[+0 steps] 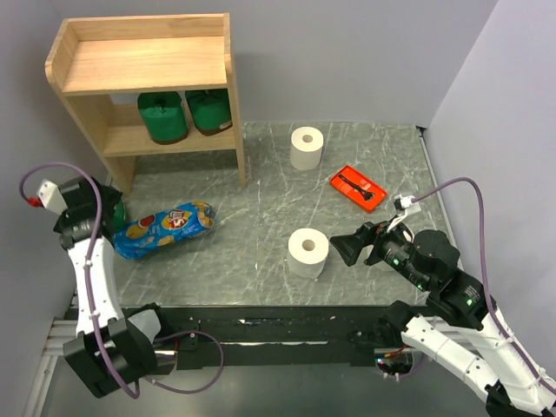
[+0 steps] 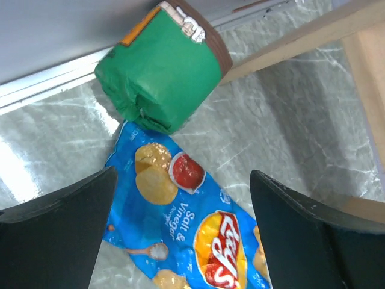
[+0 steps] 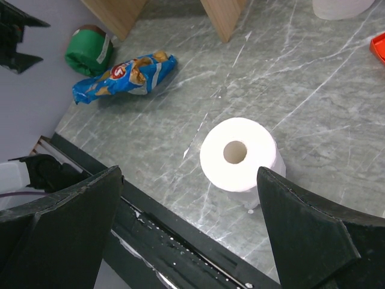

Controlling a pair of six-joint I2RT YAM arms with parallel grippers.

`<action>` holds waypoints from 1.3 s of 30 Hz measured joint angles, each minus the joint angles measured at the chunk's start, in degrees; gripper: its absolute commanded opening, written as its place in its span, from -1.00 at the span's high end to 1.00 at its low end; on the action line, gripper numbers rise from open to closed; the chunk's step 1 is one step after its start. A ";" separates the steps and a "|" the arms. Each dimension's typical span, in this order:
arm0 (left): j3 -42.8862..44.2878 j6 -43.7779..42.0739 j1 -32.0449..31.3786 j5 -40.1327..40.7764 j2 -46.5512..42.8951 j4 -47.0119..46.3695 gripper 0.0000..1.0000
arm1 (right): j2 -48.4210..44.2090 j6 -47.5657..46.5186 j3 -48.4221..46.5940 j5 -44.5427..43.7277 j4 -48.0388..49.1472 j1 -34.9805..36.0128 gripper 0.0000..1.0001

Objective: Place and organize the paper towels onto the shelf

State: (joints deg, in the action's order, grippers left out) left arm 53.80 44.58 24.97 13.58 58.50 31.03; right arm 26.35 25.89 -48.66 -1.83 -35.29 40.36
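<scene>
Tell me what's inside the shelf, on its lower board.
Two green-wrapped rolls sit side by side on the lower board of the shelf, toward the right. The top board hides their tops and the back of that level, so anything behind them can't be seen.

grey table (image 1: 261,178): shelf (image 1: 143,65), two white rolls (image 1: 307,148) (image 1: 307,253), green roll (image 2: 159,66), snack bag (image 1: 165,228), tray (image 1: 358,188)

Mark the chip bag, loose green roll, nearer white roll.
chip bag (image 2: 180,229), left wrist view, printed front
green roll (image 2: 159,72), left wrist view, wrapper side
white roll (image 3: 240,173), right wrist view, top face
</scene>
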 measured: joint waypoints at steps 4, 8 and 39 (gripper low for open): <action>-8.92 0.57 0.48 -1.01 -4.24 -8.59 -0.92 | 0.02 -0.07 0.00 0.39 0.07 0.00 -0.99; -14.71 2.91 1.90 -2.80 -6.58 -17.20 -0.88 | 0.09 -0.24 0.00 0.98 0.04 0.00 -0.99; -30.08 13.49 15.58 -23.37 8.94 -56.19 -0.76 | 4.28 -1.62 -0.31 2.91 1.31 0.00 -0.99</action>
State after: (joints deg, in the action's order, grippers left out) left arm 23.73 58.06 40.56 -9.78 67.44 -25.17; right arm 30.63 24.27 -48.97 1.08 -33.98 40.36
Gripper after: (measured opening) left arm 0.877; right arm 0.994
